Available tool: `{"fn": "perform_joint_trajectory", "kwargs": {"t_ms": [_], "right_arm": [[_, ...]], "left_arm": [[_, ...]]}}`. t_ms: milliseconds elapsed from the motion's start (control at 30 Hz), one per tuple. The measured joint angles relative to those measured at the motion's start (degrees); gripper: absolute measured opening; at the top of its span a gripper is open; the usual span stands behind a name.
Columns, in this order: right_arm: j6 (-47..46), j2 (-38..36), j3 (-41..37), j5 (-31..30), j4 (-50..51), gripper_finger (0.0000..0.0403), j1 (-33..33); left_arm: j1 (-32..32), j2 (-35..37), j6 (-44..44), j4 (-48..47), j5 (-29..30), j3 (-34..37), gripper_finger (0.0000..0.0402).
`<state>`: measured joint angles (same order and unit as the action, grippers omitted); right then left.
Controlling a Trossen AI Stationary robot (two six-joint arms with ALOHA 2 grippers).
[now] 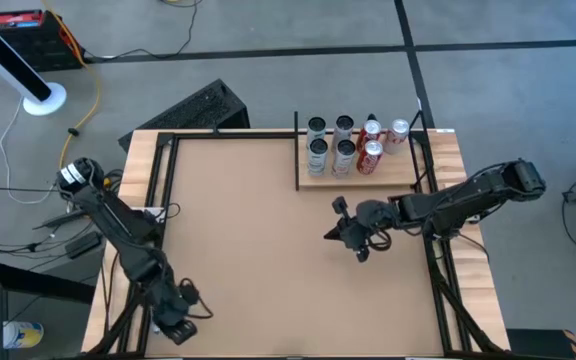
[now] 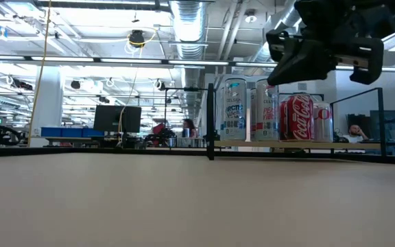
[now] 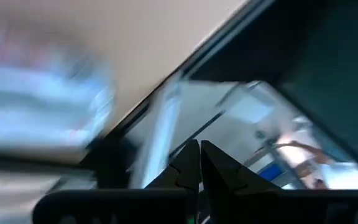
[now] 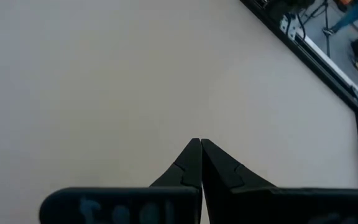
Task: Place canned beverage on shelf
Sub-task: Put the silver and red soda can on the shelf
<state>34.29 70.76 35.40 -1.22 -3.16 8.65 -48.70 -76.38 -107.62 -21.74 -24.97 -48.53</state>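
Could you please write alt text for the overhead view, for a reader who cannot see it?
Seen from above, seven cans, four silver, two red and one pale red, stand on a small light-wood shelf at the table's far edge. The right gripper, shut and empty, hovers just in front of the shelf; the left gripper is moving at the near left corner.

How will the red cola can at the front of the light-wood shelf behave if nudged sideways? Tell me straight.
The red cola can stands upright, tall on a narrow base, so a high push would probably tip it. On its side it would likely roll, being round. The silver cans stand close beside it on the light-wood shelf, so a push that way would probably jostle them.
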Motion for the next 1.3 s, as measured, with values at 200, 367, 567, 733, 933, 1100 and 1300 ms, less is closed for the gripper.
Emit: {"fn": "perform_joint_trajectory", "kwargs": {"t_ms": [200,367,567,733,933,1100,1300], "right_arm": [[3.2,0.0,0.0,1.5,-0.6,0.0024,-2.0],[3.8,0.0,0.0,1.5,-0.9,0.0024,-3.2],[3.8,0.0,0.0,1.5,-2.4,0.0024,-3.9],[3.7,0.0,0.0,1.5,-2.3,0.0024,-3.9],[3.7,0.0,0.0,1.5,-2.3,0.0024,-3.9],[3.7,0.0,0.0,1.5,-2.3,0.0024,-3.9],[3.7,0.0,0.0,1.5,-2.3,0.0024,-3.9]], "left_arm": [[-1.2,-1.6,-2.3,-7.7,-9.3,0.0,0.0000],[-0.3,-3.8,2.1,-14.2,-13.9,0.0,0.0000],[-0.2,-7.0,7.8,-20.4,-16.8,0.0,0.0000],[0.6,-8.8,12.5,-20.6,-16.3,0.0,0.0000],[3.5,-9.2,16.6,-22.3,-13.4,0.0,0.0000],[8.4,-9.1,21.9,-20.6,-9.6,-0.1,0.0000],[17.7,-8.4,40.6,-25.5,0.0,-8.1,0.0000]]}}
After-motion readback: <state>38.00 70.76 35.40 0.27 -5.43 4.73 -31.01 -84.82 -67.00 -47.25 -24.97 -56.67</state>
